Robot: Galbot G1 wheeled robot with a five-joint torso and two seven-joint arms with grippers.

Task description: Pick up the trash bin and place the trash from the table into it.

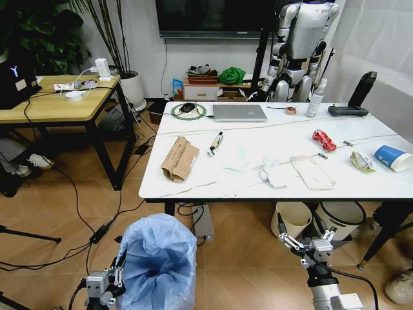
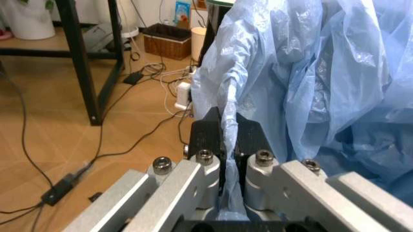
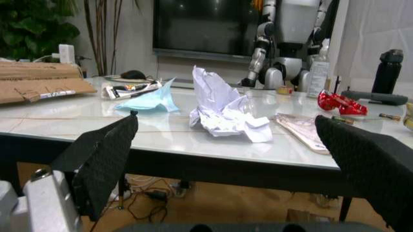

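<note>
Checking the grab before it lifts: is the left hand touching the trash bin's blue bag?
Touching. The left wrist view shows the left hand shut on a fold of the trash bin's blue bag, pinched between its fingers.

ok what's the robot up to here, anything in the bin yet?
The left gripper is shut on the light-blue bag at the rim of the trash bin, low at the robot's left, short of the table. The right gripper is open, level with the table's front edge and facing the crumpled white tissue. All the trash seen is on the tabletop: the brown paper bag, flat pouch, red wrapper and paper cup. The bin's inside isn't visible.
</note>
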